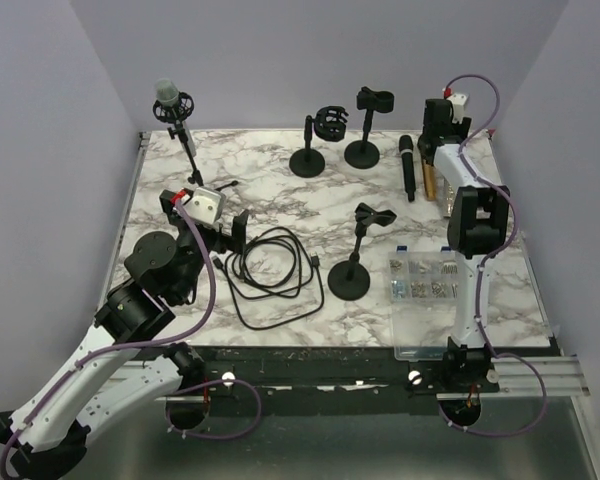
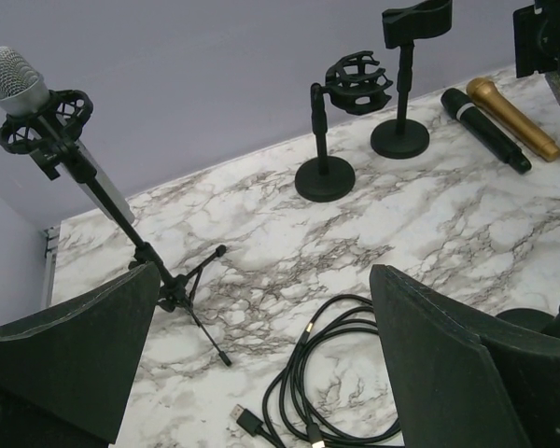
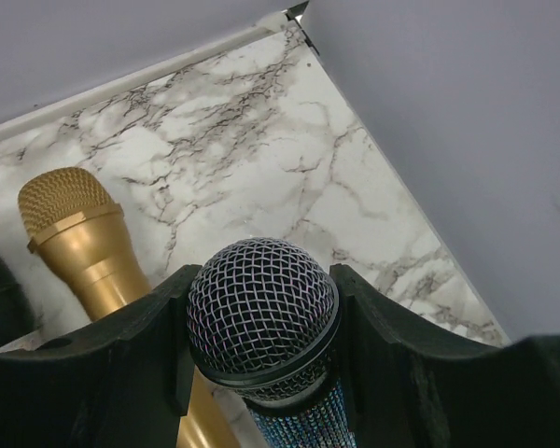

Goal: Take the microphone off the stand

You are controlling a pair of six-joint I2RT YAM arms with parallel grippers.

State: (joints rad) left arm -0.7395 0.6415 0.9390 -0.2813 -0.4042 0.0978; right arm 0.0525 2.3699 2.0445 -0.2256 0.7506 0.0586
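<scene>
- Right gripper [image 3: 261, 313] is clamped partway shut on the mesh-headed sparkly microphone [image 3: 261, 289], one finger on each side of the head, up in the far right corner of the table [image 1: 280, 210].
- That mic is clear of any stand and sits just beside the gold microphone [image 3: 75, 224], with the black microphone [image 2: 485, 131] lying to its left. I cannot tell whether the body is down on the marble.
- Left gripper [image 2: 266, 275] hangs near left, jaws spread wide, nothing in them.
- My read: this is the set-down. The lift-off looks done, and the near clip stand [image 1: 352, 265] is bare.
- Next move calls for lowering it flat, then opening without nudging the gold one.
- After that, the silver microphone [image 2: 14, 79] waits far left, seated in its tripod stand [image 2: 168, 280].
</scene>
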